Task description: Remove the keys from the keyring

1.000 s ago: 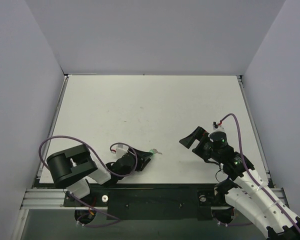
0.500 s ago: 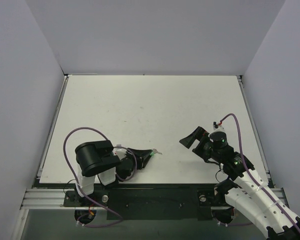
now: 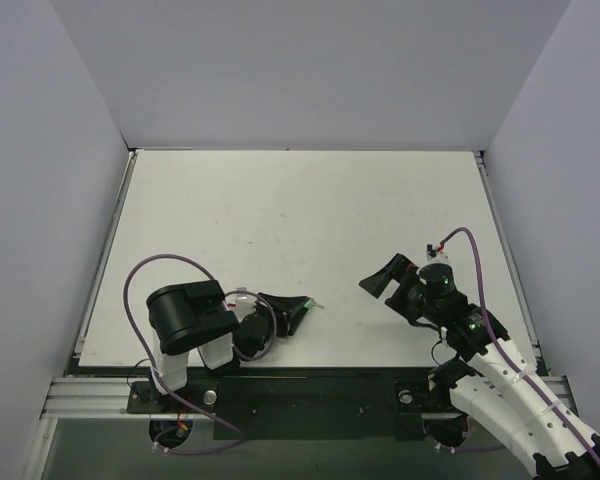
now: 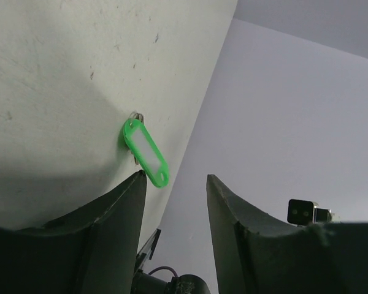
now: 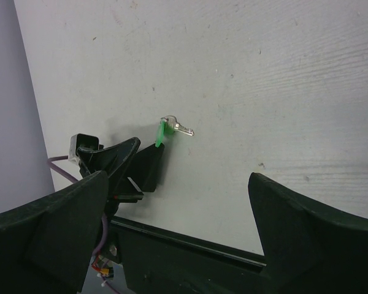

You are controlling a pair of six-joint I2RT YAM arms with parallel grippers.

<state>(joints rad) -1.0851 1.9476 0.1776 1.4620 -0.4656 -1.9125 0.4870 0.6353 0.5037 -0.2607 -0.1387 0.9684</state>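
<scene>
Two arm bases (image 3: 180, 385) bolted to the dark mounting rail (image 3: 300, 395) at the near edge, a purple cable (image 3: 160, 265) looping over the left one. Just beyond, low over the white table (image 3: 300, 200): left gripper (image 4: 175, 179), fingers (image 4: 119, 208) spread with a clear gap, pinching nothing. At the tip of one finger, touching it or just off it (cannot tell which): the green keyring (image 4: 146, 153), apparently tipped up on its edge rather than lying flat, near end reaching toward the mouth of the gap. Off its far end, joined by a small wire loop (image 5: 167, 120): the silver key (image 5: 183, 129), lying on the table and pointing away from the left gripper. Well apart to the right: right gripper (image 3: 380, 275), fingers wide, holding nothing, aimed across at the pair. Judged step: early, securing the fob, with key and fob not yet parted. Calls next for closing the left fingers squarely on the green piece to pin it, then bringing the right fingers in low to take the key's head and work it round the loop. Likely trouble: both parts far smaller than a finger, easily nudged or flicked away instead of caught, and little room for four fingertips around one small loop. Nothing seen standing between right gripper and key. Farther off: faint scuffs on the white surface, then plain purple-grey walls (image 3: 310, 70).
</scene>
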